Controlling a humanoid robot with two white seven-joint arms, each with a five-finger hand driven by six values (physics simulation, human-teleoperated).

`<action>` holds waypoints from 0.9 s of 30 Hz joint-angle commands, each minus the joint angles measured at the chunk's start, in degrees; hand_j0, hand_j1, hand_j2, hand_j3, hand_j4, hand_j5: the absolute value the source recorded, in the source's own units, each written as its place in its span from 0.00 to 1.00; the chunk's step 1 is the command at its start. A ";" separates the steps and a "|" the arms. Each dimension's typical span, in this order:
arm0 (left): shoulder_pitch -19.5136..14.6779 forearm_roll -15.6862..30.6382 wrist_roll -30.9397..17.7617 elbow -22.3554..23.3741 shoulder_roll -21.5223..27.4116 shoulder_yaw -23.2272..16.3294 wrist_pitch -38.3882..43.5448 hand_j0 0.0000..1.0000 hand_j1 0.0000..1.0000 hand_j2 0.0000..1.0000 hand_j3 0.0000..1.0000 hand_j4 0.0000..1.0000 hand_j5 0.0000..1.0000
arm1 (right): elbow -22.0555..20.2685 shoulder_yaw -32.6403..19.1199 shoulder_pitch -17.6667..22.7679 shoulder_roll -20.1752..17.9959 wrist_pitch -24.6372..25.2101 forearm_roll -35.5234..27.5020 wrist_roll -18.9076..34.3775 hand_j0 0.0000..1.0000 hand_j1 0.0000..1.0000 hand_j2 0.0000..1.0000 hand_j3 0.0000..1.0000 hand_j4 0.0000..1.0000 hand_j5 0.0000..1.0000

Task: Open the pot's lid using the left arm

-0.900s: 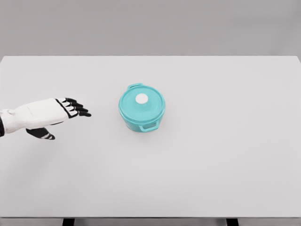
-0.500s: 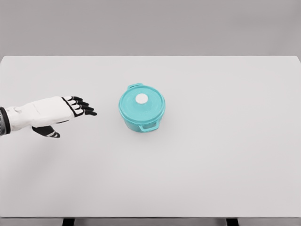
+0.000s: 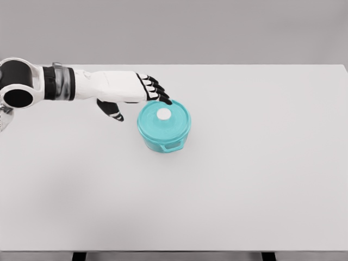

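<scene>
A teal pot [image 3: 164, 126] with two side handles stands near the table's middle. Its teal lid [image 3: 173, 122] is on, with a white round knob [image 3: 163, 114] at the centre. My left hand [image 3: 142, 98] reaches in from the left, above the pot's far left rim. Its black fingertips [image 3: 162, 96] stretch toward the lid's edge, just short of the knob, and the thumb [image 3: 114, 112] hangs down to the left of the pot. The hand is open and holds nothing. The right arm does not show.
The white table [image 3: 244, 163] spreads wide around the pot. Its far edge meets a grey wall, and its front edge runs along the bottom of the picture.
My left arm has swung up and to the right, from the table's left side to just above the pot's left rim. The pot and lid have not moved.
</scene>
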 commanded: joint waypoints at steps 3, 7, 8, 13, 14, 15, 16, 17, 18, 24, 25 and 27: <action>-2.90 -0.30 0.02 9.00 -4.00 -4.10 0.54 1.00 1.00 1.00 1.00 1.00 1.00 | -0.06 0.01 0.00 -0.01 -0.01 -0.02 -0.02 1.00 1.00 1.00 1.00 1.00 1.00; -3.78 -1.27 0.02 9.00 -6.99 -4.37 0.54 1.00 1.00 1.00 1.00 1.00 1.00 | -0.06 0.01 0.00 -0.01 -0.01 -0.02 0.07 1.00 1.00 1.00 1.00 1.00 1.00; -4.13 -1.27 0.02 8.91 -7.61 -5.33 0.63 1.00 1.00 1.00 1.00 1.00 1.00 | 0.03 0.01 -0.09 -0.01 -0.01 -0.02 -0.02 1.00 1.00 1.00 1.00 1.00 1.00; -4.92 -1.45 0.02 9.17 -9.72 -7.44 3.62 1.00 1.00 1.00 1.00 1.00 1.00 | 0.03 0.01 0.00 -0.01 -0.01 -0.02 -0.02 1.00 1.00 1.00 1.00 1.00 1.00; -4.92 -1.54 0.02 9.17 -10.24 -8.58 3.79 1.00 1.00 1.00 1.00 1.00 1.00 | 0.03 0.01 0.00 -0.01 -0.01 -0.02 -0.02 1.00 1.00 1.00 1.00 1.00 1.00; -5.01 -1.54 0.02 9.26 -10.42 -9.11 3.88 1.00 1.00 1.00 1.00 1.00 1.00 | 0.03 0.01 -0.09 -0.01 -0.01 -0.02 0.07 1.00 1.00 1.00 1.00 1.00 1.00; -5.01 -1.54 0.02 9.35 -10.68 -9.20 4.41 1.00 1.00 1.00 1.00 1.00 1.00 | 0.03 0.01 -0.09 -0.01 -0.01 -0.02 0.07 1.00 1.00 1.00 1.00 1.00 1.00; -5.01 -2.41 0.02 9.26 -10.77 -9.20 4.85 1.00 1.00 1.00 1.00 1.00 1.00 | 0.03 0.01 0.00 -0.01 -0.01 -0.02 -0.02 1.00 1.00 1.00 1.00 1.00 1.00; -5.01 -3.29 0.02 9.26 -10.86 -9.20 5.03 0.98 0.98 0.98 0.98 0.98 0.98 | 0.03 0.01 -0.09 -0.01 -0.01 -0.02 0.07 1.00 1.00 1.00 1.00 1.00 1.00; -5.01 -5.58 0.02 9.35 -10.95 -9.64 5.03 0.84 0.84 0.84 0.84 0.84 0.84 | -0.06 0.01 0.00 -0.01 -0.01 -0.02 -0.02 1.00 1.00 1.00 1.00 1.00 1.00; -5.01 -5.58 0.02 9.35 -10.95 -10.25 5.03 0.82 0.82 0.82 0.82 0.82 0.82 | 0.03 0.01 0.00 -0.01 -0.01 -0.02 -0.02 1.00 1.00 1.00 1.00 1.00 1.00; -5.01 -5.58 0.02 9.35 -10.95 -10.61 5.03 0.80 0.80 0.80 0.80 0.80 0.80 | 0.03 0.01 0.00 -0.01 -0.01 -0.02 0.07 1.00 1.00 1.00 1.00 1.00 1.00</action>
